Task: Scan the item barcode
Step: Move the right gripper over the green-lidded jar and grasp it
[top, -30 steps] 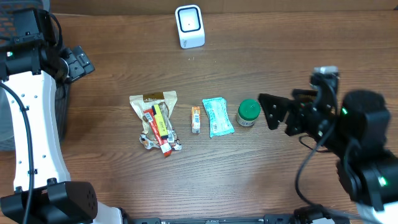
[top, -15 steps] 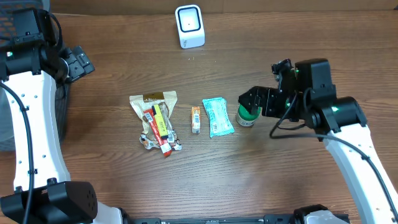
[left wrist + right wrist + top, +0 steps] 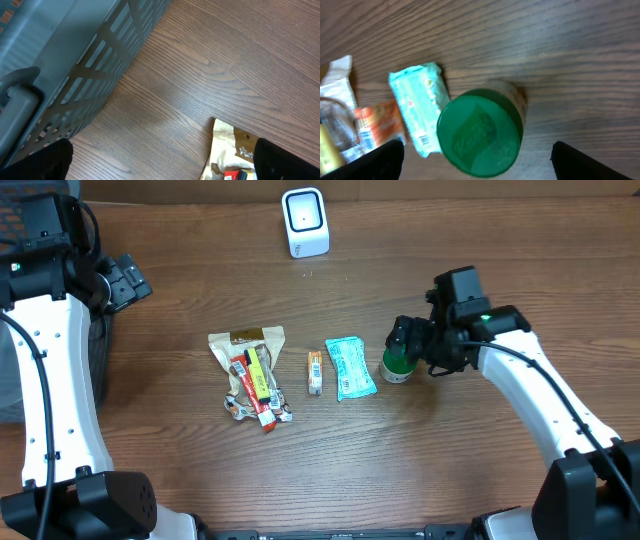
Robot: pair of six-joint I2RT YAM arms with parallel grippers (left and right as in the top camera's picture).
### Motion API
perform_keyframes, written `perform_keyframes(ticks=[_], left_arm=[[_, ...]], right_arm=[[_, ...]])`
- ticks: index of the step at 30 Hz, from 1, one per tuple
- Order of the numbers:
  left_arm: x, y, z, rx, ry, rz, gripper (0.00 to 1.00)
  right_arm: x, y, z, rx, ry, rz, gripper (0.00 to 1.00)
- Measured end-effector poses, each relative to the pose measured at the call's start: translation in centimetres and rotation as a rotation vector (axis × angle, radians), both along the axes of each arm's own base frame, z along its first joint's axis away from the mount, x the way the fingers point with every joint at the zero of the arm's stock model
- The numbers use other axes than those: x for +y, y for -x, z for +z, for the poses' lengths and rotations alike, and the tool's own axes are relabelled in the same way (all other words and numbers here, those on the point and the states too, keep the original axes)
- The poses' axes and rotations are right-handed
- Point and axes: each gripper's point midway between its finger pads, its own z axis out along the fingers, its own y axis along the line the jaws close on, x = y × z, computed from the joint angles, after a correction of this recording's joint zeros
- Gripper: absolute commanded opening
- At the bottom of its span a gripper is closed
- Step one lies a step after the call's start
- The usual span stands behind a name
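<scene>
A green-lidded jar (image 3: 398, 362) stands at the right end of a row of items on the wooden table. My right gripper (image 3: 412, 343) hangs just above it, open. In the right wrist view the green lid (image 3: 480, 132) sits between the two dark fingertips (image 3: 375, 160), with gaps on both sides. Left of the jar lie a teal packet (image 3: 349, 367), a small orange packet (image 3: 315, 372) and a clear bag of snacks (image 3: 250, 375). The white barcode scanner (image 3: 305, 222) stands at the back centre. My left gripper (image 3: 125, 280) is open at the far left, holding nothing.
A grey-blue slatted basket (image 3: 65, 65) stands at the table's left edge under the left wrist camera. The clear snack bag's brown header (image 3: 240, 147) shows at that view's lower right. The teal packet (image 3: 420, 107) almost touches the jar.
My right arm has swung in from the right, bringing its gripper over the green-lidded jar. The left arm and all items have stayed where they were.
</scene>
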Motion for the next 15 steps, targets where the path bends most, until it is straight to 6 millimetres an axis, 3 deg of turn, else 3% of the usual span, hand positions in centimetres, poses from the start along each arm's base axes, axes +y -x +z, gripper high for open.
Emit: perform_keyframes(ticks=[4, 8, 15], left_arm=[[0.0, 0.0, 0.0, 0.0, 0.0, 0.0, 1.0], [0.0, 0.0, 0.0, 0.0, 0.0, 0.0, 1.0], [0.0, 0.0, 0.0, 0.0, 0.0, 0.0, 1.0]], right_arm=[[1.3, -0.2, -1.0, -0.023, 0.084, 0.021, 0.95], [1.2, -0.2, -3.1, 0.005, 0.165, 0.011, 0.95], [0.7, -0.1, -4.4, 0.041, 0.198, -0.004, 0.83]])
